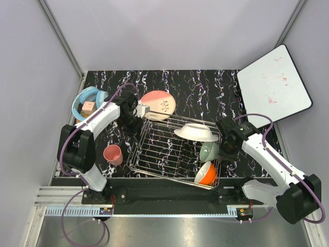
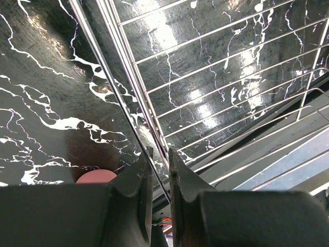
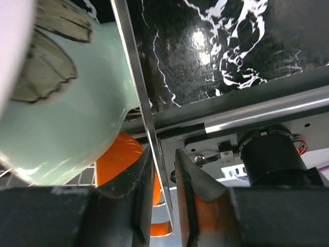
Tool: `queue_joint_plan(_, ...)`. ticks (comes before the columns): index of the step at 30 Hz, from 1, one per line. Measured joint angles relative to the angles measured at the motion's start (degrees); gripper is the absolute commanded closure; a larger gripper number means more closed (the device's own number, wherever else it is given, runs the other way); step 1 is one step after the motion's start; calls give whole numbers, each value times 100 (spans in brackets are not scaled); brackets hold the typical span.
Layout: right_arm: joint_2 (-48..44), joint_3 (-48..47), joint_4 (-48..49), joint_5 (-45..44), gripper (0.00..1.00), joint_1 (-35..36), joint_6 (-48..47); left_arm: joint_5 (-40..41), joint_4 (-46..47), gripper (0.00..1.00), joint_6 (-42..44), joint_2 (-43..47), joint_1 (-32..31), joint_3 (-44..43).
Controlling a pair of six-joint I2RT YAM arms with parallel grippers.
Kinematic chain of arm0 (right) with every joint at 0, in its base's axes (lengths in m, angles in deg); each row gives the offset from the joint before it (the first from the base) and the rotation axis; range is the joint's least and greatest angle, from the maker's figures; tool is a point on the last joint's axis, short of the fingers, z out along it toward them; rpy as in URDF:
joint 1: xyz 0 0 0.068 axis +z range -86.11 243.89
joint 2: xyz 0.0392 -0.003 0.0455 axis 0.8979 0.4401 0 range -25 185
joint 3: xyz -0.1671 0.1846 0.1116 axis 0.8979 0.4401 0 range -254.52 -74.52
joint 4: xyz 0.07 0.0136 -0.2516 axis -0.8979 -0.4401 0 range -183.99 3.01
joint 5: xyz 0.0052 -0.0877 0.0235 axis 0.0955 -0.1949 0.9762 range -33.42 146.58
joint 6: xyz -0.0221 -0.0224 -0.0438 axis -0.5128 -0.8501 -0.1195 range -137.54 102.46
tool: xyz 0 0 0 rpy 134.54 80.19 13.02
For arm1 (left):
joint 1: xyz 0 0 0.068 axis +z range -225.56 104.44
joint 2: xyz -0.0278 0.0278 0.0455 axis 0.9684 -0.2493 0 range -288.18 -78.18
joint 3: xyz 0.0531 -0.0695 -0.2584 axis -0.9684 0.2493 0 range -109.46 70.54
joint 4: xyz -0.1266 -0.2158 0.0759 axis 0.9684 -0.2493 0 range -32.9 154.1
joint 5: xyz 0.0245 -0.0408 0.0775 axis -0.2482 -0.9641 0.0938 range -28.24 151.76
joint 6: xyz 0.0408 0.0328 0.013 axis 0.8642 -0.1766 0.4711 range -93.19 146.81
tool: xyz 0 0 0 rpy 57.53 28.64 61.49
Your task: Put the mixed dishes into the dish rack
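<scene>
Dish rack [image 1: 172, 149] sits mid-bench, w/ three pieces at its right end: white plate [image 1: 195, 132] at the far side, pale green bowl [image 1: 209, 151] nearer, white-and-orange bowl [image 1: 206, 174] on its side at the near corner. Salmon-pink plate [image 1: 158, 104] lies on the bench [image 1: 205, 87] against the rack's far-left corner; pink cup [image 1: 112, 154] stands left of the rack, apart. Left jaws are narrow, pinched round the far-left rim wire; right jaws still closing on the right rim, beside the green bowl. Risk, imo: an uneven pull from the two arms tilts the rack, so dishes slide or the thin wire slips out; the salmon plate could get shoved too. No orange-red mug in sight; can't tell if the pads truly bite
</scene>
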Motion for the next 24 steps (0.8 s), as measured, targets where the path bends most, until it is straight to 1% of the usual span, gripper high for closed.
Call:
queue_joint_plan(1,-4,70,31,59,91,-2,11,-17,4,100,4,0,11,4)
queue_joint_plan(2,-4,125,48,105,98,-2,22,-33,4,100,9,0,20,4)
queue_joint_plan(3,-7,153,76,170,100,-2,31,-48,4,100,9,0,26,7)
queue_joint_plan(9,-37,101,98,188,100,4,-131,-70,7,100,35,0,35,7)
queue_joint_plan(15,234,-92,-22,170,100,-9,-223,-61,4,99,57,13,37,7)
queue_joint_plan(18,393,-138,-11,291,100,-208,-339,-28,-2,99,57,26,37,7)
queue_joint_plan(22,568,-210,68,678,100,-728,-629,-13,2,99,52,33,61,7)
queue_joint_plan(24,673,-286,107,752,100,-861,-780,-15,9,99,48,33,87,7)
